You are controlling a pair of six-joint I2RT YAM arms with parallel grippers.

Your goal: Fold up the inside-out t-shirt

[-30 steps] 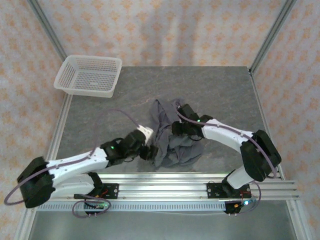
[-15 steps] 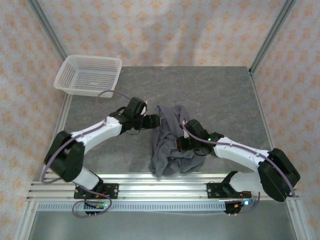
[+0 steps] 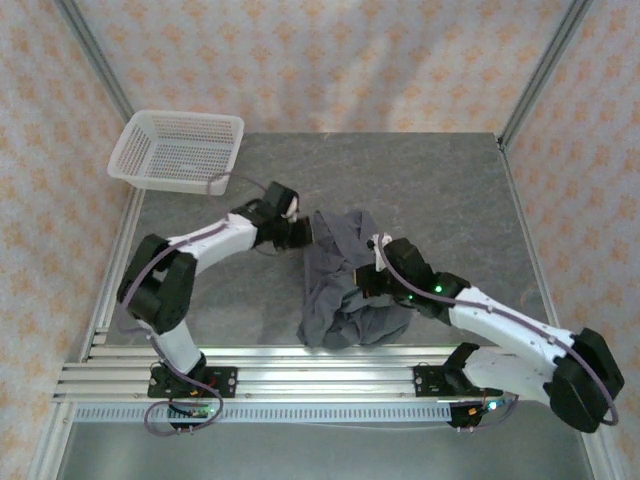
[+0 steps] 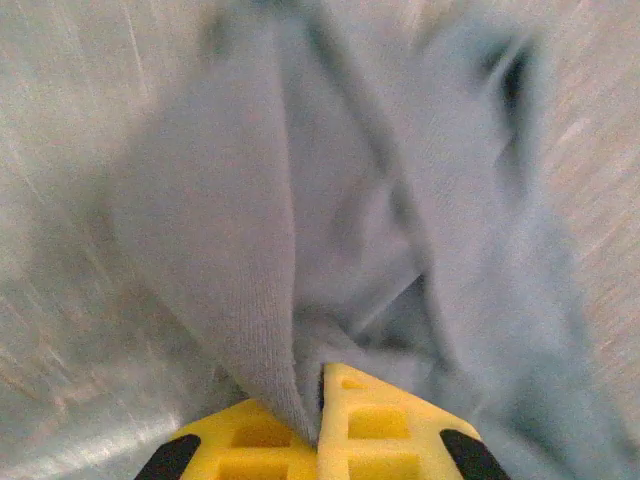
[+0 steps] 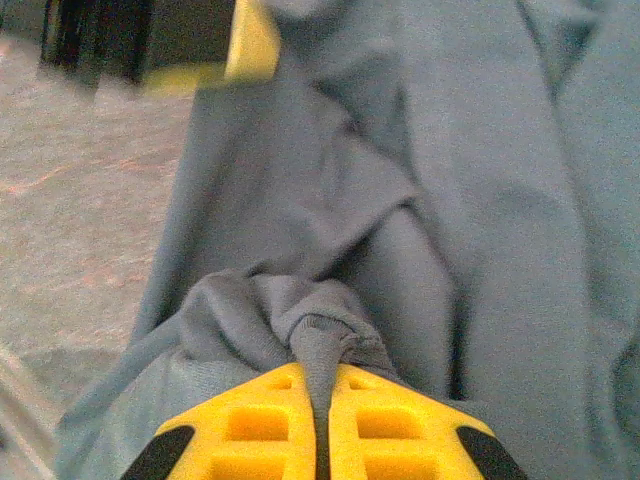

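The inside-out t-shirt (image 3: 335, 275) lies crumpled in a long heap on the grey tabletop (image 3: 440, 190), strung between the two end effectors and nowhere near flat. Far to the left of both, at the back corner, sits a white basket (image 3: 178, 150), well apart from the cloth. The left end effector (image 3: 303, 232) is at the heap's far left edge, its yellow fingers (image 4: 380, 425) clenched on a fold of grey fabric that rises from between them; the rest of the garment falls away ahead of it. The right end effector (image 3: 368, 285) sits nearer the arm bases, sunk in the heap's right side, its pads pressed together on a twisted wad of cloth. The step in hand appears to be the opening-out: both grips are taken, the shirt is not yet spread, and no fold is begun. The next move likely calls for drawing the two grips apart and lifting so the bunched layers drop free. Which part of the shirt each one holds cannot be told, and a pinch through several layers could drag the heap rather than open it.
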